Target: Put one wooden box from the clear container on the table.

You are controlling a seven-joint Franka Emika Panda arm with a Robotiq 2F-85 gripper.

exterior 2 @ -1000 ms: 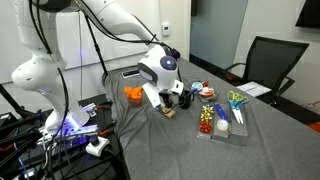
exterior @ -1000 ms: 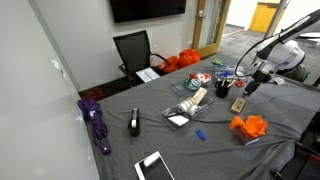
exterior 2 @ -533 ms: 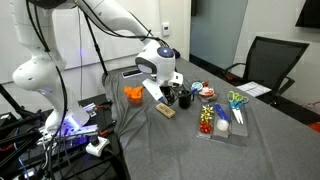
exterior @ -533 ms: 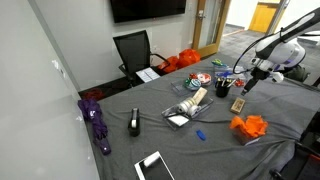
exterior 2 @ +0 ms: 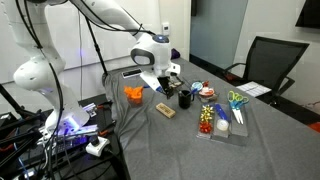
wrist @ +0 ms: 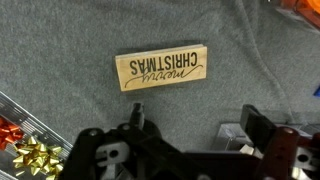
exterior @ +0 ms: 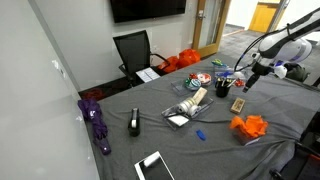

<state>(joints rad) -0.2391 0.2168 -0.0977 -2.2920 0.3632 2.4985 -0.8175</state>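
Gray-draped bench [exterior 2: 205, 150], clear container [exterior 2: 243, 128] at its far end: the box [exterior 2: 165, 110] lies flat on the cloth, outside the container and well apart from it, lettered face up. My gripper [exterior 2: 163, 86] hangs above it, its two fingers spread wide and holding nothing.

In the wrist view the box [wrist: 162, 68] sits ahead of the gripper [wrist: 178, 135], toward the top of the picture and free of both fingers. Its long axis runs across the view, nearly in line with the gap between my fingers, and tips up slightly at the right end. I see bare cloth all round it and nothing leaning on it.

In an exterior view the box [exterior: 238, 104] shows as a small tan block just below my gripper [exterior: 250, 84], well in from the bench edge.

As I judge it, the placing is done. What follows is a lift straight away from the box, which lies below and slightly ahead, so my fingers should not brush it.
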